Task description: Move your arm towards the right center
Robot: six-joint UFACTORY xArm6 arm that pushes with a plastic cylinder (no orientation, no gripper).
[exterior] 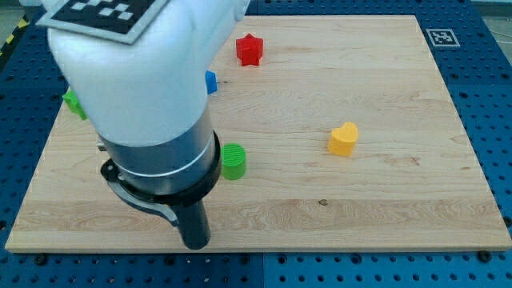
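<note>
The arm's white and dark body fills the view's left. Its dark rod ends at my tip [197, 243], near the board's bottom edge at the lower left. A green round block [234, 161] stands just above and right of the tip. A yellow heart-shaped block [343, 139] lies right of centre, far to the tip's right. A red star-shaped block [250, 50] sits near the top. A blue block [211, 82] peeks out from behind the arm. Another green block [74, 102] shows at the left edge, partly hidden.
The wooden board [384, 192] lies on a blue perforated table [488, 96]. A black-and-white marker [441, 37] is at the board's top right corner.
</note>
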